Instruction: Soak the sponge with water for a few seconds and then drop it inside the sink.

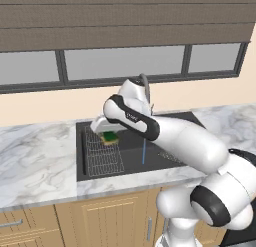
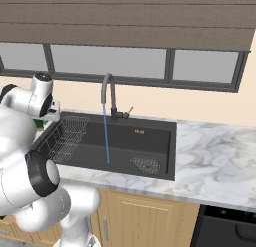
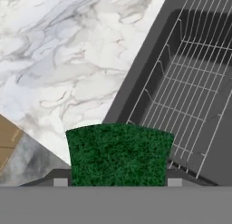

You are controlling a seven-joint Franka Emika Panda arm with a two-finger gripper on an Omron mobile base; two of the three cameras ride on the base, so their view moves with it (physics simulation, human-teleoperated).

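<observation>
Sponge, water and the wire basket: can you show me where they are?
sponge (image 3: 118, 154), hand view, on its green scrubby top.
water (image 2: 106, 133), right base view, midway down the thin blue stream.
wire rack (image 1: 102, 156), left base view, on its mesh floor in the sink's left side.

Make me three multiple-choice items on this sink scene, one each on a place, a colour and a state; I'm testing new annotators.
1. Where is the sponge?
A. over the wire rack
B. under the water
C. on the marble counter

2. What colour is the sponge's top?
A. blue
B. green
C. red

3. What state is the faucet in?
A. running
B. off
C. detached

Answers: 1 A, the gripper holds it above the rack, left of the stream. 2 B, the hand view shows a green face. 3 A, a blue stream falls into the sink.
</observation>
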